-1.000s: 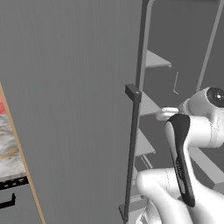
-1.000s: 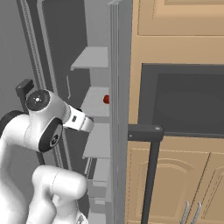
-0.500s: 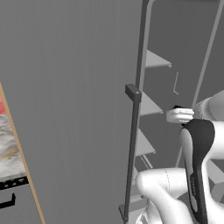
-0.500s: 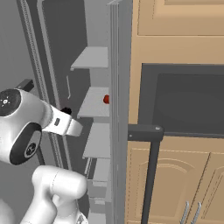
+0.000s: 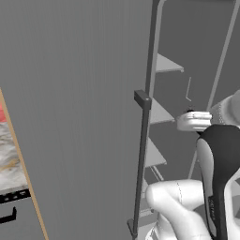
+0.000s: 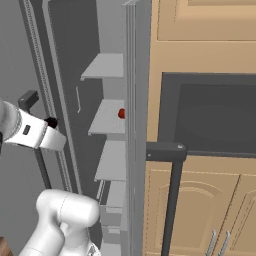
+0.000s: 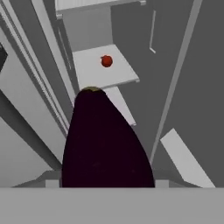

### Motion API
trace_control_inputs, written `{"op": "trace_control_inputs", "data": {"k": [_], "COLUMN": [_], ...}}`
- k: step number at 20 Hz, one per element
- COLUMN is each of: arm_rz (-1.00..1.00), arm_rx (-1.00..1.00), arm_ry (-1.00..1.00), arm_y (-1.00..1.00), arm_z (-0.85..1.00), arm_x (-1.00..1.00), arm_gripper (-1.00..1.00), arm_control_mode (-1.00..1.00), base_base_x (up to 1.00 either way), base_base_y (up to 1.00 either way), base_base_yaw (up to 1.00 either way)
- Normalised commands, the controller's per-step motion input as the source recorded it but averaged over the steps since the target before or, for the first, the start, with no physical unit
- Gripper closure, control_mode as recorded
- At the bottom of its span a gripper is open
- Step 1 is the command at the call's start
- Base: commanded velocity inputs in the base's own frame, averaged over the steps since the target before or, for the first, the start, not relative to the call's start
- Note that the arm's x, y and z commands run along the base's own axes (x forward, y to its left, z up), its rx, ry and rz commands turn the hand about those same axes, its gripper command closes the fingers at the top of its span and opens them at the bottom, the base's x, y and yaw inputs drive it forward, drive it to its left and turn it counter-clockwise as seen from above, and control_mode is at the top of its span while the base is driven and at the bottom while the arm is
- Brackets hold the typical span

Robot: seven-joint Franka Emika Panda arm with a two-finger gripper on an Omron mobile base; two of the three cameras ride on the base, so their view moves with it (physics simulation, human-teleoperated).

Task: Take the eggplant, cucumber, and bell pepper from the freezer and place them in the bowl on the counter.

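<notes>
The dark purple eggplant [image 7: 105,140] sits between my fingers in the hand view and hides the fingertips; the gripper is shut on it. My gripper [image 5: 191,118] hangs in front of the open freezer, a little out from its light grey shelves [image 6: 107,117]. The red bell pepper [image 7: 106,61] rests on a middle shelf, also seen from the right base as the bell pepper [image 6: 121,114]. The freezer door [image 5: 70,93] stands swung open on the left, its bar handle [image 5: 142,164] vertical. The cucumber and the bowl are out of view.
Tan wooden cabinets [image 6: 200,30] flank the freezer on the right, with a dark oven front [image 6: 210,115] and an open freezer door's dark bar handle [image 6: 172,200] before it. A strip of veined counter [image 5: 9,154] shows left of the open door. The door edge stands close to my arm.
The hand has drawn back from the shelves toward the base with the eggplant in it, and the arm's upper joint has swung lower and nearer the cameras. The bell pepper has stayed put.
</notes>
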Motion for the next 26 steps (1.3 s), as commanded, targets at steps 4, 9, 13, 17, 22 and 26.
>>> {"op": "trace_control_inputs", "data": {"k": [4, 9, 13, 17, 22, 26], "arm_rz": [0.00, 0.03, 0.06, 0.08, 0.13, 0.14], "arm_rx": [-0.01, 0.00, 0.00, 0.00, 0.01, 0.00], "arm_ry": [0.08, 0.08, 0.02, 0.00, 0.00, 0.00], "arm_y": [0.31, 0.02, 0.00, -0.03, -0.14, -0.01], "arm_z": [0.25, 0.00, 0.00, 0.00, -0.02, -0.08], "arm_x": [-0.44, -0.40, -0.18, 0.00, 0.00, 0.00], "arm_gripper": [1.00, 1.00, 1.00, 1.00, 1.00, 1.00], "arm_control_mode": [-1.00, -1.00, -1.00, -1.00, -1.00, -1.00], "base_base_x": [0.00, 0.00, 0.00, 0.00, 0.00, 0.00], "base_base_y": [0.00, 0.00, 0.00, 0.00, 0.00, 0.00], "base_base_yaw": [0.00, 0.00, 0.00, 0.00, 0.00, 0.00]}}
